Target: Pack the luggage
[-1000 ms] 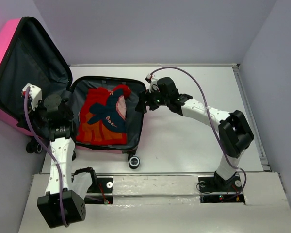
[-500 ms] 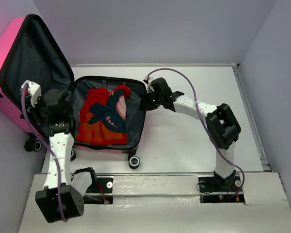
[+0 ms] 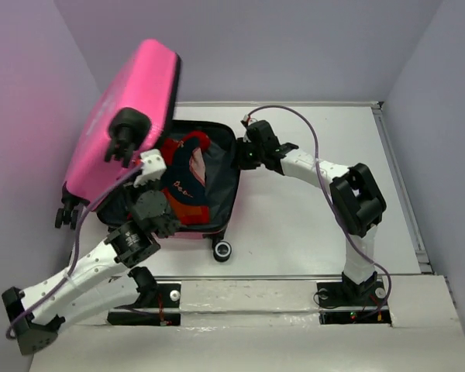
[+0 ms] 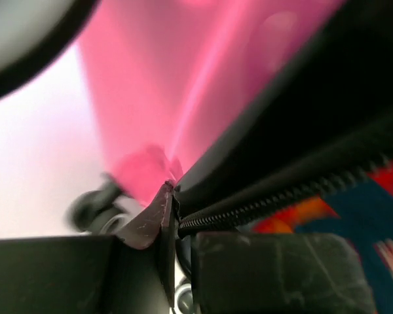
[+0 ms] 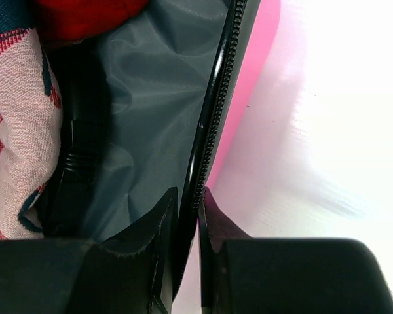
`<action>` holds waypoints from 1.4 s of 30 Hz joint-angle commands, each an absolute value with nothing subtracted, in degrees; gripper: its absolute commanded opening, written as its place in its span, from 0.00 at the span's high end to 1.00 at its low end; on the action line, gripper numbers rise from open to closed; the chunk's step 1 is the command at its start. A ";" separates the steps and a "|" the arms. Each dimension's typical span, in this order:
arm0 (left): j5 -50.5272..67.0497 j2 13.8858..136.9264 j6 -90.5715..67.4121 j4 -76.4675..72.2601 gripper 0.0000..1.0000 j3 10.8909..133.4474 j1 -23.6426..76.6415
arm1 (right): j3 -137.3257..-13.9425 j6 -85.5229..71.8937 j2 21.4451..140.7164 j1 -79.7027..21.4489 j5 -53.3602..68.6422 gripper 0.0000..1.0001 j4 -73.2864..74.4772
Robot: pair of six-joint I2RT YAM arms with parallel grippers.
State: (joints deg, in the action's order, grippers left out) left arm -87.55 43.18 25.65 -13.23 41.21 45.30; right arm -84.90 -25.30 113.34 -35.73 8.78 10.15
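Left tool (image 4: 182, 229), right tool (image 5: 188, 209) pinch 1 luggage (image 3: 128, 116)

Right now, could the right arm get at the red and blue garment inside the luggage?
Probably, once freed: the right gripper is shut on the luggage rim, and the half-raised lid leaves the garment exposed on its side.

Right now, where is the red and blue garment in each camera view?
Top external: garment left of centre, inside the luggage.
Left wrist: garment at lower right.
Right wrist: garment at upper left.
Shared landmark: the luggage's black zipper rim.
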 commanded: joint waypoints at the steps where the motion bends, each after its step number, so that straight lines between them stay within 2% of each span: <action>1: -90.67 45.00 17.49 -19.78 0.94 38.58 69.65 | -82.97 -19.33 113.73 -34.72 11.25 0.93 7.12; 2: -92.01 45.78 17.23 -19.51 0.94 39.02 78.75 | -82.45 -19.42 112.77 -32.89 11.51 0.93 6.95; 3: -92.80 46.49 17.05 -19.25 0.94 40.33 82.67 | -81.48 -19.51 112.33 -31.74 11.77 0.93 6.86; 4: -93.16 48.23 16.18 -18.99 0.87 41.30 85.92 | -80.95 -19.60 111.72 -30.42 12.91 0.93 6.77; 6: -93.08 51.57 15.47 -18.02 0.56 45.25 93.58 | -79.38 -19.51 109.87 -26.56 14.32 0.93 6.68; 8: -90.72 54.04 15.47 -17.67 0.17 50.94 98.24 | -78.32 -18.81 107.94 -23.40 15.90 0.93 6.68; 9: -89.22 56.49 15.73 -17.58 0.14 52.89 99.13 | -77.53 -18.46 107.32 -22.42 16.17 0.93 6.77; 11: -83.62 58.35 17.13 -18.88 0.12 58.59 99.23 | -76.91 -18.11 106.26 -20.66 17.57 0.93 6.85; 15: -71.22 56.70 17.23 -25.73 0.14 61.26 95.81 | -76.03 -16.79 104.15 -18.54 18.54 0.93 7.55; 16: -68.84 54.95 12.96 -25.06 0.12 62.04 91.62 | -76.20 -16.35 103.89 -18.02 18.54 0.89 7.99; 17: -63.51 54.50 8.31 -21.31 0.11 63.53 88.01 | -77.07 -16.00 103.89 -18.02 18.02 0.82 8.96; 18: -59.80 54.58 3.04 -16.57 0.11 67.63 83.54 | -77.69 -16.00 103.80 -17.50 17.76 0.71 9.40; 19: -51.24 55.19 -5.10 -8.87 0.13 69.15 72.62 | -78.39 -16.08 103.54 -16.97 17.32 0.50 10.45; 22: -38.63 58.87 -13.67 -1.60 0.15 73.03 56.74 | -83.04 -15.82 102.48 -16.96 15.83 0.20 13.09; 23: -30.41 60.54 -15.02 -0.36 0.15 74.26 47.12 | -84.62 -14.95 101.35 -16.44 13.04 0.18 15.88; 25: -21.94 65.02 -17.13 1.32 0.15 77.51 39.41 | -89.28 -13.54 99.76 -16.44 8.73 0.09 19.66; 27: -19.09 68.27 -18.27 1.49 0.15 81.01 30.20 | -92.45 -13.01 97.14 -16.44 5.38 0.06 21.96; 29: -9.74 73.55 -20.73 1.58 0.14 83.83 23.85 | -94.65 -12.83 94.67 -16.44 4.30 0.07 23.46; 31: -7.91 79.70 -22.67 2.55 0.14 89.37 17.42 | -93.34 -13.27 89.23 -17.83 7.29 0.34 23.03; 32: -6.52 81.89 -22.85 2.72 0.14 92.95 15.75 | -90.03 -13.79 87.29 -19.32 9.56 0.51 21.29; 33: -5.37 86.87 -22.59 3.33 0.14 95.42 12.60 | -88.09 -13.80 83.71 -24.56 10.36 0.89 20.31; 34: -4.67 89.71 -22.24 4.73 0.14 98.76 11.18 | -84.50 -13.28 82.37 -28.35 10.46 0.93 19.00; 36: -3.52 96.30 -21.36 10.51 0.13 110.40 8.71 | -81.93 -12.66 80.86 -36.43 8.09 0.93 18.72; 37: -1.51 102.85 -20.23 12.29 0.12 114.83 6.44 | -80.43 -12.40 79.90 -44.39 6.87 0.93 18.37; 38: -0.45 106.49 -19.87 16.05 0.11 123.66 5.29 | -77.11 -12.57 79.46 -47.95 3.29 0.93 18.28; 42: 4.30 124.84 -18.90 22.67 0.11 142.62 0.97 | -65.85 -14.58 75.24 -58.96 -3.24 0.93 17.49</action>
